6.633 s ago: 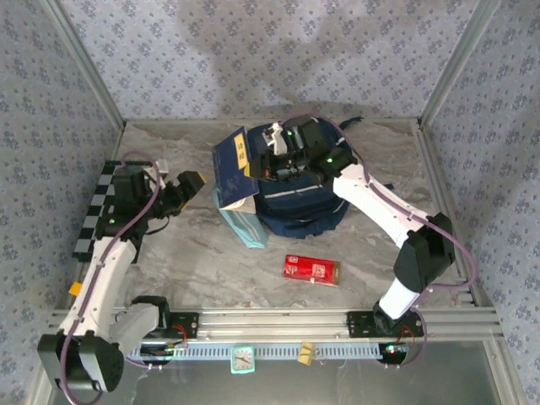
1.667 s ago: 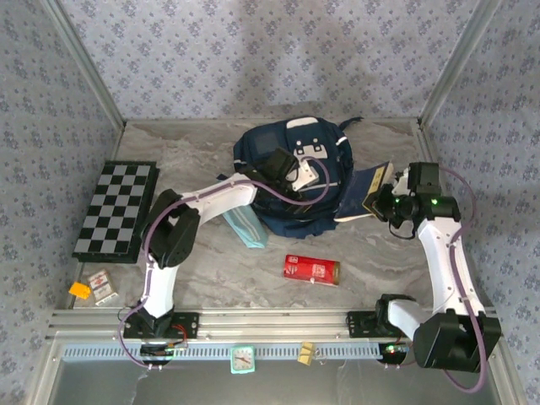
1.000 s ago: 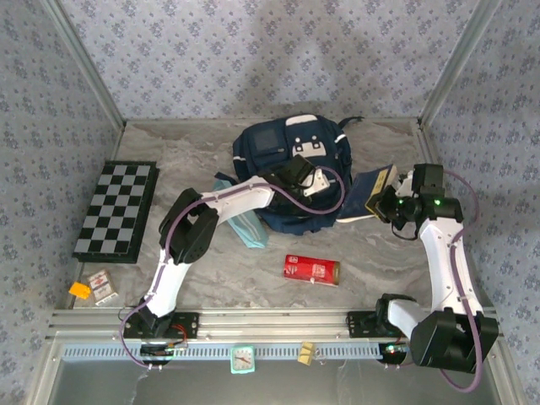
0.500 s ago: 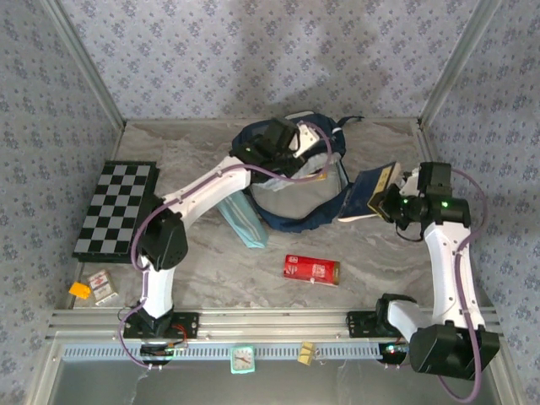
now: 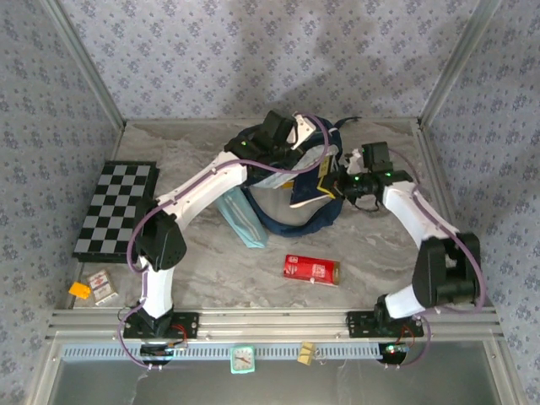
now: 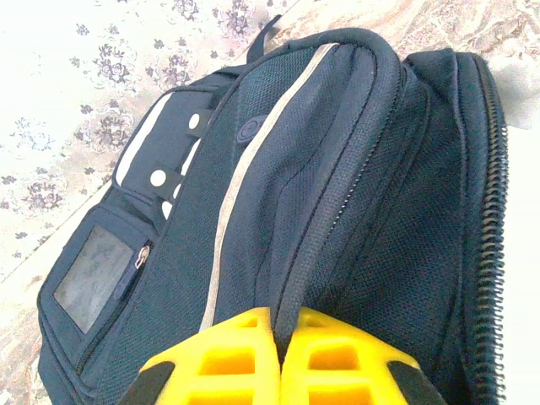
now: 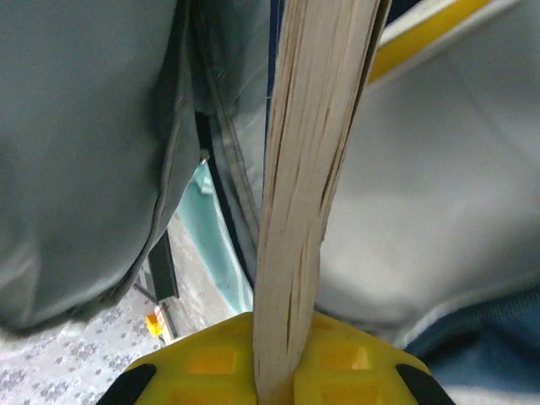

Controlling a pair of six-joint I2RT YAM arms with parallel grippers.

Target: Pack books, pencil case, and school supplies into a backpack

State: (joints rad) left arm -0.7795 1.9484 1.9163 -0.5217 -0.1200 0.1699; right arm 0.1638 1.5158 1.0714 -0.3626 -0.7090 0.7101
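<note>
Mid-insert on the books, nothing fully packed yet. Left gripper (image 6: 277,327) is clamped right down on a fold of navy fabric at the top edge of the backpack (image 5: 283,221), fingers (image 6: 219,354) pressed together with only the cloth between them. It holds that edge lifted toward the back wall, so the main compartment gapes and the pale grey lining shows. Right gripper (image 7: 283,325) is pinched on the books (image 7: 308,169) by their lower edge, jaws nearly together around the thin stack, page edges facing the wrist camera. The stack's far end is already between the lining walls, inside the mouth of the bag; the near end is outside, in the gripper. I can't tell from the page edges whether that's all three paperbacks or fewer; the top view shows a navy cover with a yellow patch (image 5: 323,169) and no other book lying loose. Left to do, by my read: push the stack the rest of the way in and release it. Then the pencil case (image 5: 240,221), on the table (image 5: 194,253) just beside the bag's left side. Then the small red box (image 5: 310,269), on open table nearer the bases, well apart from the bag. Chessboard (image 5: 114,211) at the left wall isn't part of the job.
</note>
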